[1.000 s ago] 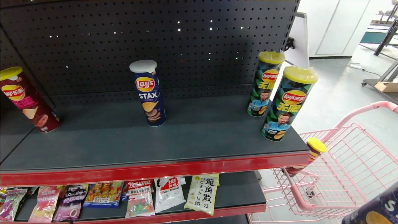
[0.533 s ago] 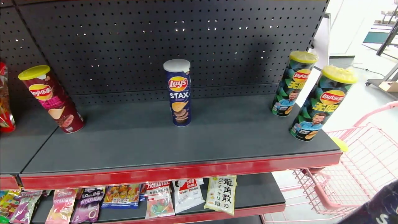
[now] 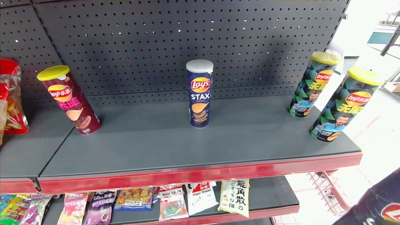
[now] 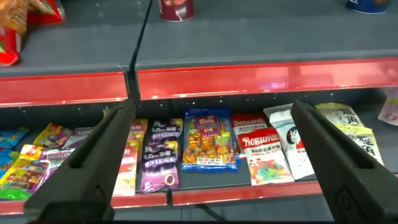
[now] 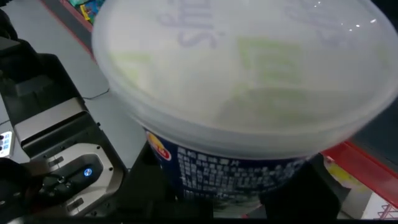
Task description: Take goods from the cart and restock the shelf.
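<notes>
A dark blue chip can (image 3: 376,207) with a white lid (image 5: 249,87) hangs at the lower right, below and right of the shelf's front edge. My right gripper (image 5: 236,202) is shut on it, its fingers mostly hidden behind the can. On the grey upper shelf (image 3: 187,147) stand a maroon can (image 3: 70,100), a blue can (image 3: 200,93) and two green cans (image 3: 312,84) (image 3: 347,104). My left gripper (image 4: 212,109) is open and empty, facing the lower shelf's snack bags (image 4: 208,143).
A corner of the pink wire cart (image 3: 331,193) shows below the shelf's right end. A red snack bag (image 3: 11,97) stands at the far left of the shelf. Wide bare stretches lie between the cans. A red lip (image 3: 200,176) edges the shelf front.
The head camera has swung left, so the shelf sits further right in the picture and most of the cart has left it. The held blue can stays at the lower right corner.
</notes>
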